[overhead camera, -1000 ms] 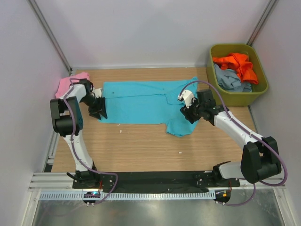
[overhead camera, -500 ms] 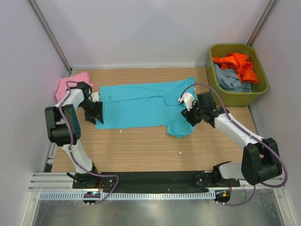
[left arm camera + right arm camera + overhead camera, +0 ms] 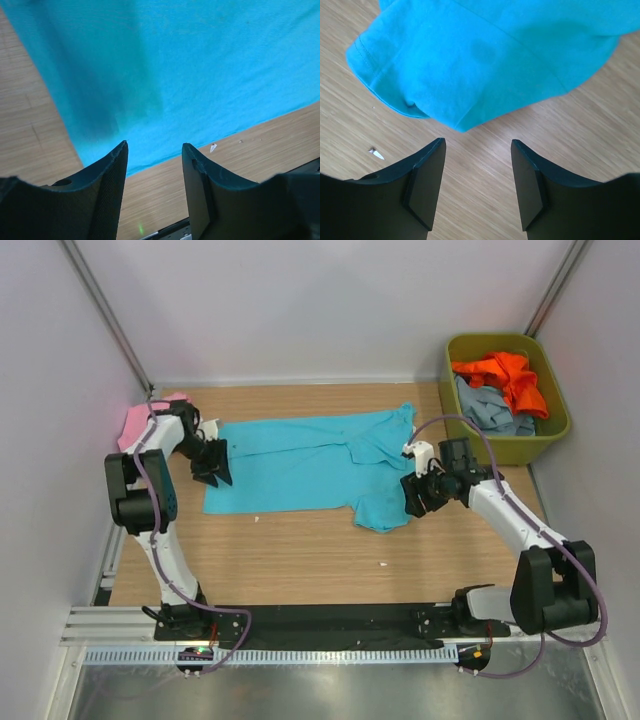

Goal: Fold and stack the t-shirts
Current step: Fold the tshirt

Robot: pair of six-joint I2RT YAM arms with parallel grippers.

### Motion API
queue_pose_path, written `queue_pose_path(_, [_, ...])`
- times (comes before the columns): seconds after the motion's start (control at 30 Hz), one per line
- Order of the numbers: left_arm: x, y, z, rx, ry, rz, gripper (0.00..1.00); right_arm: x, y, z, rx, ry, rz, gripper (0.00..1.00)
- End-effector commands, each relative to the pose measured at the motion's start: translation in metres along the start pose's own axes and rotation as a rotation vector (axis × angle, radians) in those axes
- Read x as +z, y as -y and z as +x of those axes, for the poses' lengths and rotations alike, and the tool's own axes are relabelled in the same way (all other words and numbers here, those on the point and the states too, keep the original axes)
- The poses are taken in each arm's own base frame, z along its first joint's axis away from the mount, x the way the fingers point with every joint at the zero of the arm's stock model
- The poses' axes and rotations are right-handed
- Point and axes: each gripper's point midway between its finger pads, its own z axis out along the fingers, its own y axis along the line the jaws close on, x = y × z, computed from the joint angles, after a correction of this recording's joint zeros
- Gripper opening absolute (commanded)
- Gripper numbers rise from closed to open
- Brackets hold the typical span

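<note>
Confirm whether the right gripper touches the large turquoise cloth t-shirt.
Apart. The right wrist view shows the right gripper open over wooden table, the turquoise t-shirt lying beyond its fingertips.

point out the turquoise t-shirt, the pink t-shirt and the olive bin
turquoise t-shirt (image 3: 290, 465): top external view, middle of its body
pink t-shirt (image 3: 133, 424): top external view, its visible left part
olive bin (image 3: 510, 451): top external view, its near wall

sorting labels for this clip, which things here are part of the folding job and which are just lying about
Job:
turquoise tee, spread flat
pink tee, far left
orange tee and grey-blue tee, in the bin

Lying about:
the bin itself
white scrap on the table
</note>
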Motion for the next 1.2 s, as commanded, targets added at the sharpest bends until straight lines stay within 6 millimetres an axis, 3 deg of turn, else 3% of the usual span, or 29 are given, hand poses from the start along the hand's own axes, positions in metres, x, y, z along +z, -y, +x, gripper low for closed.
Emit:
queue_pose_path(0.0, [0.010, 0.010, -0.001, -0.014, -0.024, 0.053, 0.49, 0.006, -0.010, -0.003, 0.018, -0.011, -0.071, 0.61])
queue_pose_path(0.2, [0.021, 0.021, 0.003, 0.000, -0.049, 0.076, 0.48, 0.016, -0.011, 0.008, 0.009, -0.065, -0.097, 0.61])
queue_pose_path(0.6, [0.033, 0.018, 0.010, -0.017, -0.091, 0.071, 0.48, 0.040, -0.033, 0.020, -0.023, -0.142, -0.186, 0.58])
queue_pose_path(1.17, [0.039, 0.019, 0.005, -0.035, -0.091, 0.090, 0.48, 0.055, -0.018, 0.013, -0.002, -0.116, -0.113, 0.42])
